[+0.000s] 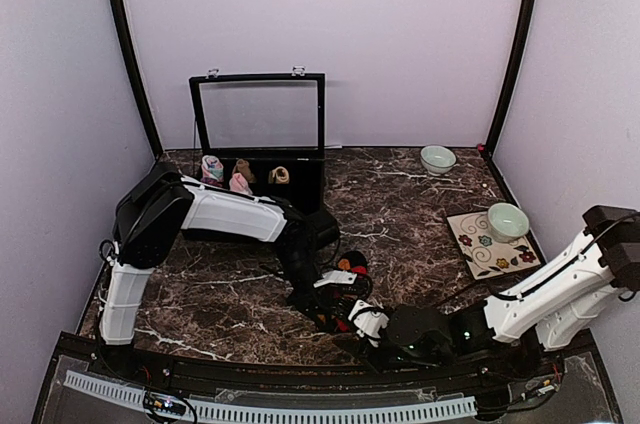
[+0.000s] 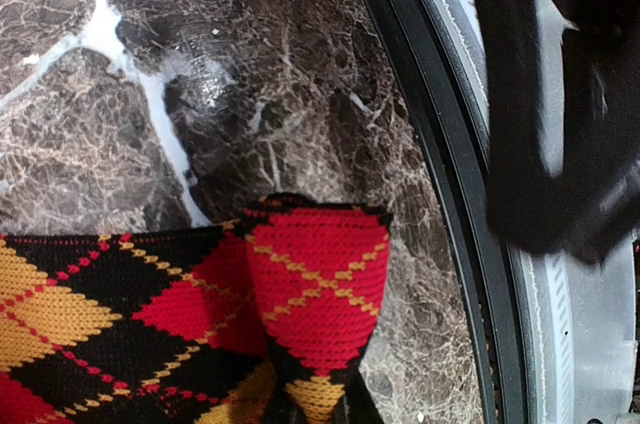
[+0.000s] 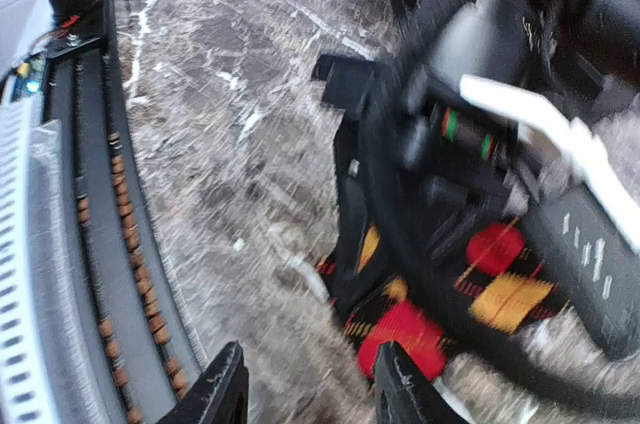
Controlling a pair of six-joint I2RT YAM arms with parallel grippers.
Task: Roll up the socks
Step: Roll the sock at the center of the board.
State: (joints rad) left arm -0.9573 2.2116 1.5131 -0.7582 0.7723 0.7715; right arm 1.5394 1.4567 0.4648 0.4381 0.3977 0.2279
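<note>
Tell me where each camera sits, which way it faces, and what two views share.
Top: above and behind, looking down on the table; left arm and right arm show.
Left wrist: close above the sock by the table's near edge; own body not clearly seen.
Right wrist: low, facing the left arm over the sock; right gripper open at bottom.
Shared: both wrist views show the sock.

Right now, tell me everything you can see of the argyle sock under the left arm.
The argyle sock is a black knit with red and yellow-orange diamonds crossed by thin stitched lines. It lies flat on the marble table close to the black edge rail, with one end folded up into a raised loop showing a red diamond. The left arm hangs close over it, blurred, so contact is unclear. The right gripper stands open just beside its end.
</note>
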